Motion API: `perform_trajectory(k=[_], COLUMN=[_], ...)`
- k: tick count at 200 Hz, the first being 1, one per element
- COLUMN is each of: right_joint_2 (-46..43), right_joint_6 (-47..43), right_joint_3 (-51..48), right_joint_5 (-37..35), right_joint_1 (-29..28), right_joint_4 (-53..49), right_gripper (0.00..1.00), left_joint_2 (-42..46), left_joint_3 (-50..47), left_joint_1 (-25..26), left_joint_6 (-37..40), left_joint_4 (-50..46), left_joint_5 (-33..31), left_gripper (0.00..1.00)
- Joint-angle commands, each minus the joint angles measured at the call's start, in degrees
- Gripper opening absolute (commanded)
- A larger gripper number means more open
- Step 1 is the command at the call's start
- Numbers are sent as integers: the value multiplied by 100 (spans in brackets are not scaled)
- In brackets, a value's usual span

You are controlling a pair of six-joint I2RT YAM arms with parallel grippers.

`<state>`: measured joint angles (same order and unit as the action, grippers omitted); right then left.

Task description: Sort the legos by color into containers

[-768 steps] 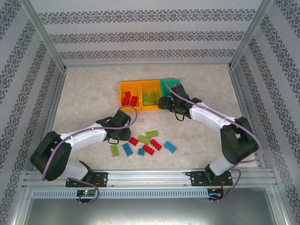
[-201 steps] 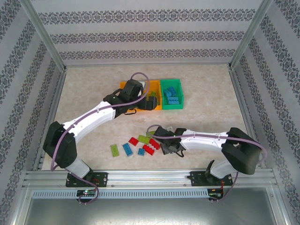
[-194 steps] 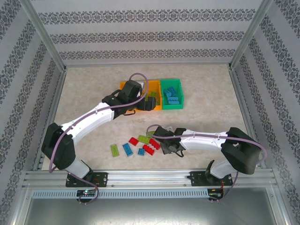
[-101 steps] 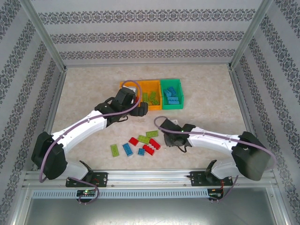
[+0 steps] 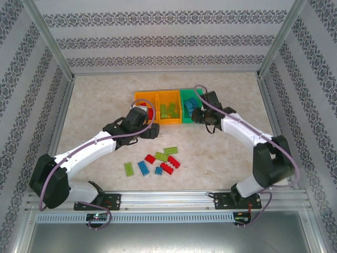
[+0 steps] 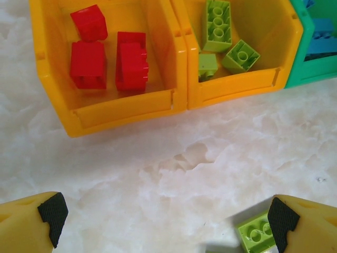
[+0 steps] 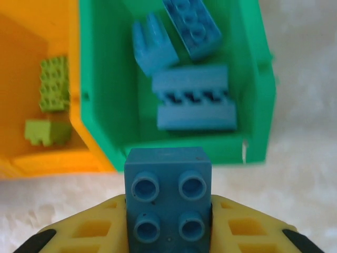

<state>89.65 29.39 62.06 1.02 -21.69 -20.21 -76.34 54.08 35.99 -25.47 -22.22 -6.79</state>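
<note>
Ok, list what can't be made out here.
Right wrist: blue studded plastic brick in the right gripper, cut by the bottom edge; length unknown.
Left wrist: lime green studded brick, partly hidden by the left gripper's finger pad and the bottom edge.
Left wrist: green plastic bin, running off the right edge; contents uncountable.
Top external: left orange plastic bin, partly covered by the left arm; red bricks uncountable.

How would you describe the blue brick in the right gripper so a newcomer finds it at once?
Far across the table stands a row of three bins, the green bin at its right end. At its near edge the right gripper holds the blue brick. Other blue bricks lie in the bin or on the table; this one is clamped between yellow fingers.
</note>
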Motion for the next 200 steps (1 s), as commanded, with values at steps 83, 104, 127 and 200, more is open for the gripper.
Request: perform_trajectory(k=[83,104,127,200], right_joint_2=[1926,1775,1356,118], right_joint_6=[-592,-566,-593,-460], right_joint_3=[2224,2139,1788,424], right_joint_5=[-531,-478,-477,-602], right_joint_1=[249,239,119,-89], right_joint_4=[-713,-751,-583,-204], right_gripper=[58,67,71,77], left_joint_2=[261,234,217,81], left_joint_3=[-583,-754,-937,-920], left_joint_1=[-8,-11,3,400], left_joint_6=[90,166,326,689], left_joint_4=[-428,-412,-272,188], left_joint_5=[71,368,769,1715], left_gripper=[100,100,100,100])
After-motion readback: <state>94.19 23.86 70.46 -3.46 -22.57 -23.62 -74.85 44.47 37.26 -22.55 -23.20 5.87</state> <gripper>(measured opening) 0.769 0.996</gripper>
